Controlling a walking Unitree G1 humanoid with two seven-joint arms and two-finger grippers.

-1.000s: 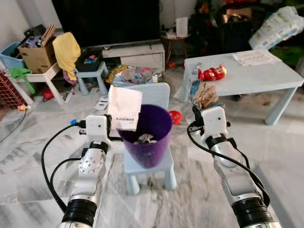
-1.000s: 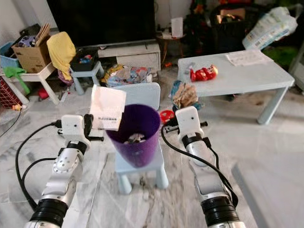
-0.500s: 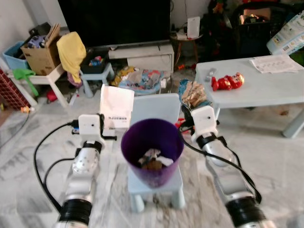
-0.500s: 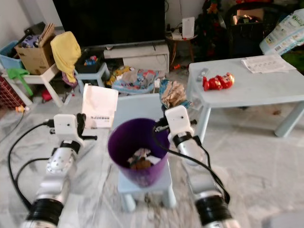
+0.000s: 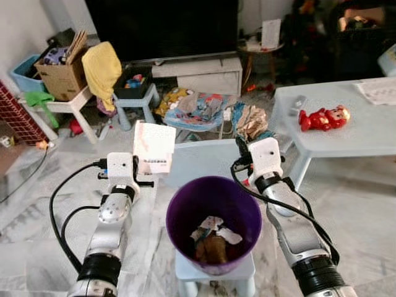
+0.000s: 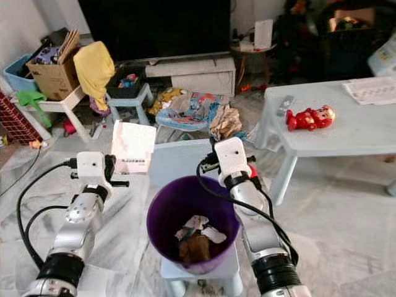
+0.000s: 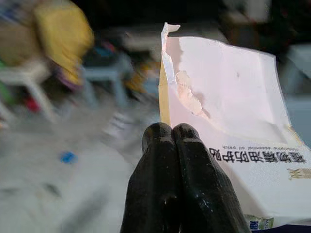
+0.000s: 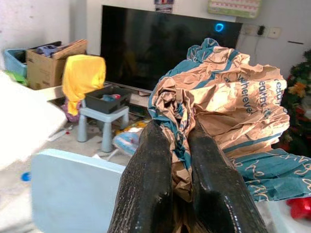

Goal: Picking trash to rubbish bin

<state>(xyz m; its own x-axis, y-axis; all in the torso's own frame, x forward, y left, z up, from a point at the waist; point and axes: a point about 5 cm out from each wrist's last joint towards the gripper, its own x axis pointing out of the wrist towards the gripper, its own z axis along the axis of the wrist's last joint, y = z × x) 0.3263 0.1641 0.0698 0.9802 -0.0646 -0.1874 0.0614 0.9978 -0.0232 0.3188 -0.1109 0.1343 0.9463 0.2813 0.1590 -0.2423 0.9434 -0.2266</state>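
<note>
Two pieces of trash in hand: a flat white paper packet (image 5: 153,147) with a torn top edge and a line of dark print near its lower edge, left of centre in the left eye view, and a crumpled tan and teal wrapper (image 5: 250,120) with white lettering, just right of centre. Left end effector (image 7: 171,133) clamped shut on the packet's edge, black fingers (image 7: 158,189) pressed together, silver arm bent up from the lower left, packet held upright above and left of the bin's rim. Right end effector (image 8: 175,138) closed on the wrapper, folds bulging out between and above its fingers (image 8: 146,189), arm rising from the lower right with the wrapper above the bin's far right rim. Purple rubbish bin (image 5: 180,213) at lower centre, standing on a small pale blue chair (image 5: 201,162), open mouth upward. Inside, at the bottom, scraps of white paper (image 5: 210,226) over brown crumpled waste (image 5: 210,247). At right, a pale blue table (image 5: 365,127) carrying a red toy (image 5: 320,117).
</note>
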